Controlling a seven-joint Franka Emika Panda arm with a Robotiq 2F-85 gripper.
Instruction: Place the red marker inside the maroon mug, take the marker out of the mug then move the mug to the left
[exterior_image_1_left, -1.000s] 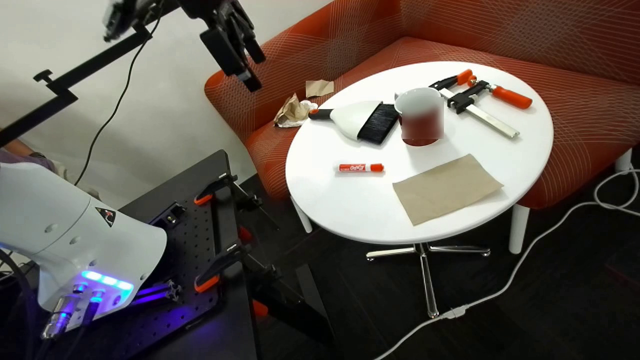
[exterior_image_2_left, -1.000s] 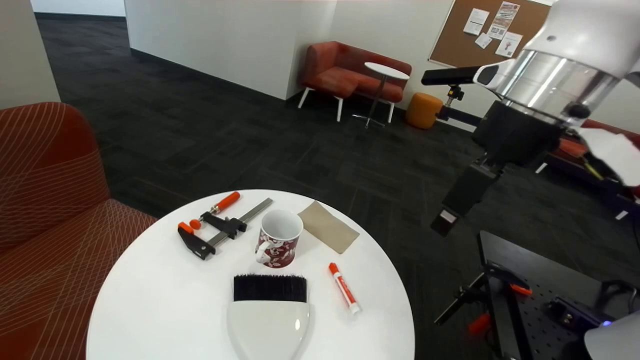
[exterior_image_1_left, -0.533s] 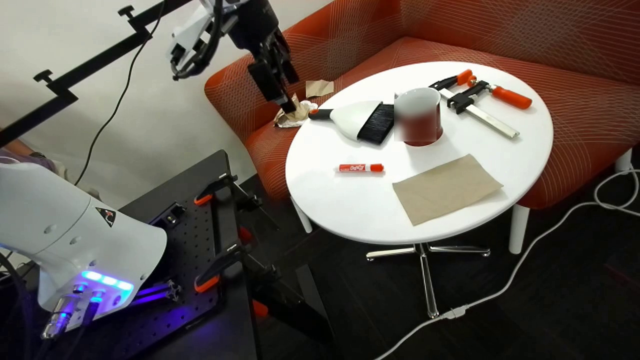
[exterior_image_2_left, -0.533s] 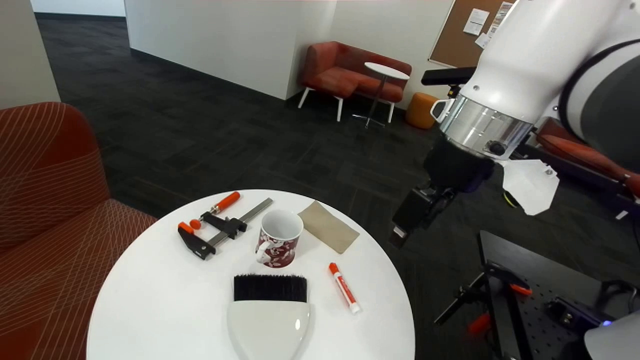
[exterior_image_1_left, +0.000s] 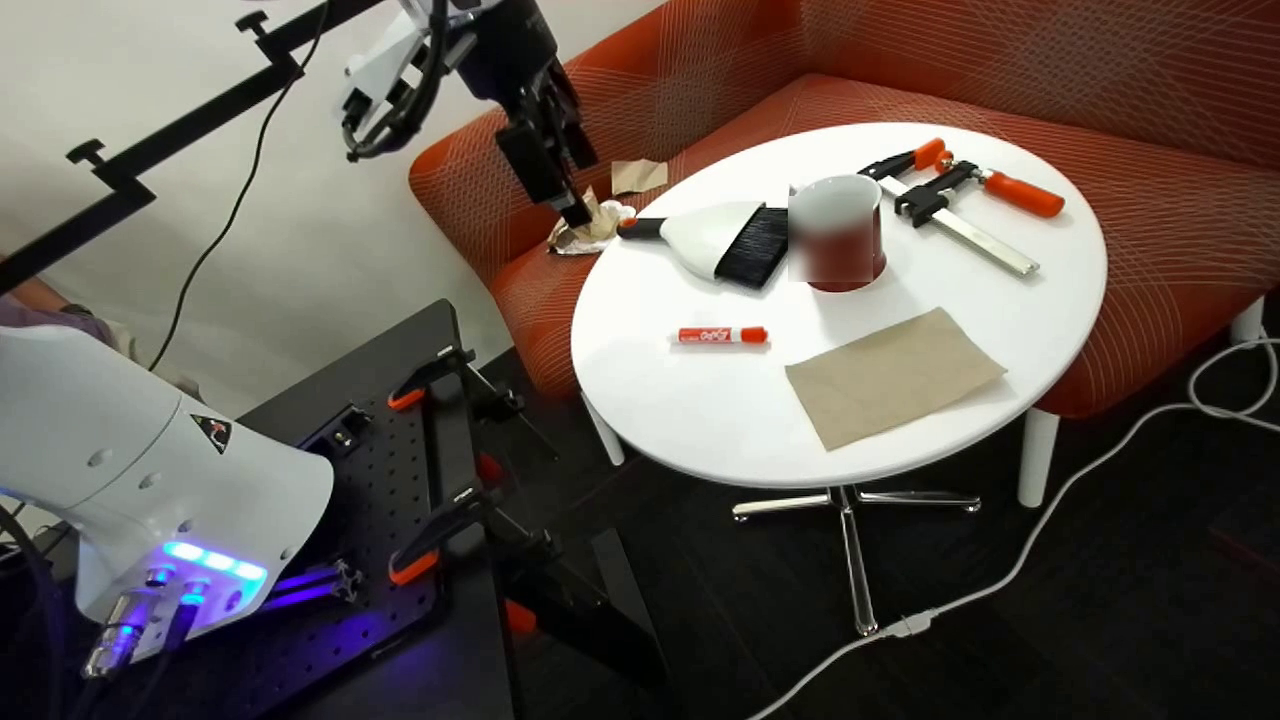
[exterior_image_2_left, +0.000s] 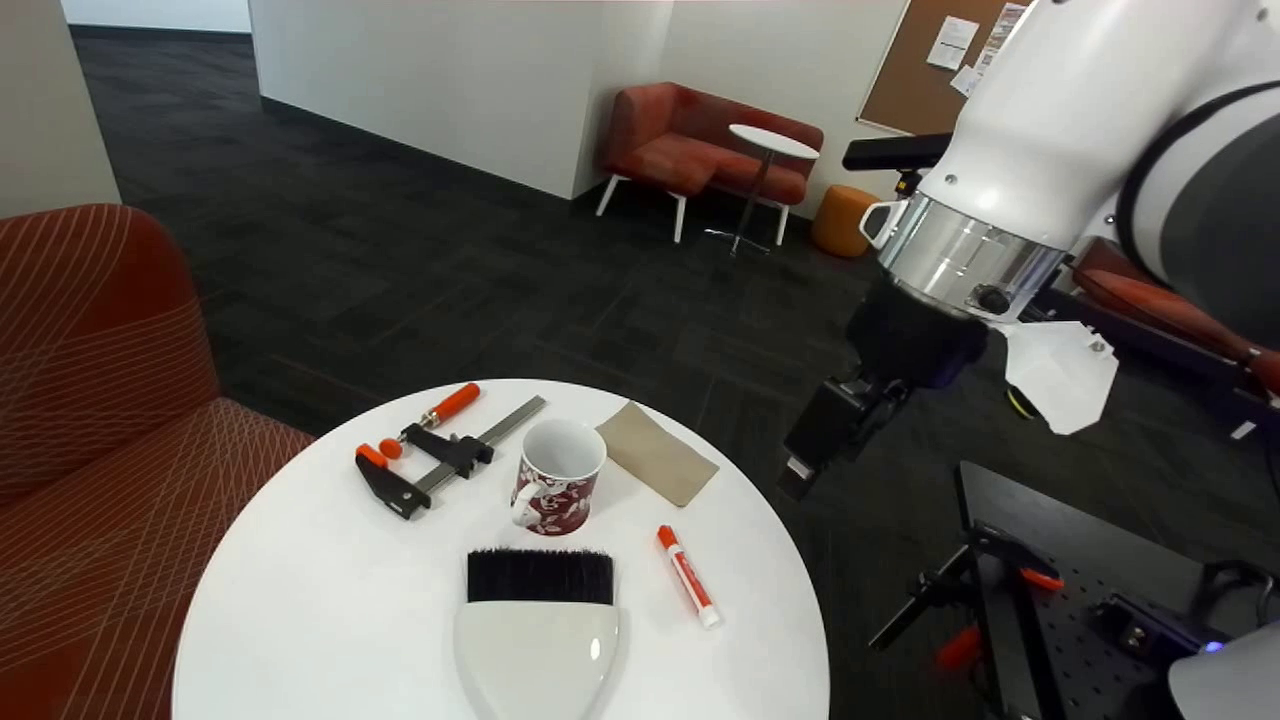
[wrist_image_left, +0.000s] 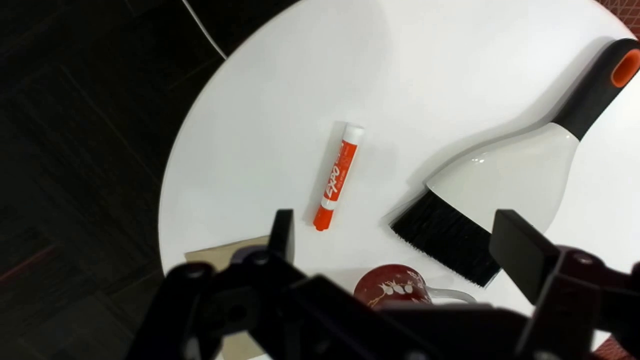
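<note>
In an exterior view, a black stepped bar (exterior_image_1_left: 205, 120) slants across the upper left of the frame, and the robot's white base (exterior_image_1_left: 200, 480) fills the lower left, blue lights (exterior_image_1_left: 218, 562) glowing on it. Right of the base lies a black perforated board (exterior_image_1_left: 370, 500). Left of the upper centre, the gripper (exterior_image_1_left: 583, 188) hangs in the air, tilted down to the right; the wrist view shows its two fingers (wrist_image_left: 522, 255) standing wide apart. Behind it, crumpled brown paper (exterior_image_1_left: 603, 222) rests on a red sofa (exterior_image_1_left: 1160, 190) reaching the right edge. Next comes a round white table (exterior_image_1_left: 670, 410), taking up the middle and right. On its upper left part lies a brush (exterior_image_1_left: 710, 240), black handle leftward, pale body, black bristles rightward. Below the brush, near the centre of the frame, the red marker (exterior_image_1_left: 720, 336) lies flat on the tabletop, white end to the left, red cap to the right, well apart from the gripper. Just right of the bristles the maroon mug (exterior_image_1_left: 845, 255) stands upright, pale at the rim and inside, part of its side blurred; the marker lies outside it. In an exterior view the mug's pale handle (exterior_image_2_left: 522, 508) faces the lower left. To the mug's lower right lies a sheet of brown paper (exterior_image_1_left: 895, 380), to its upper right a bar clamp (exterior_image_1_left: 925, 203) with orange grips.
</note>
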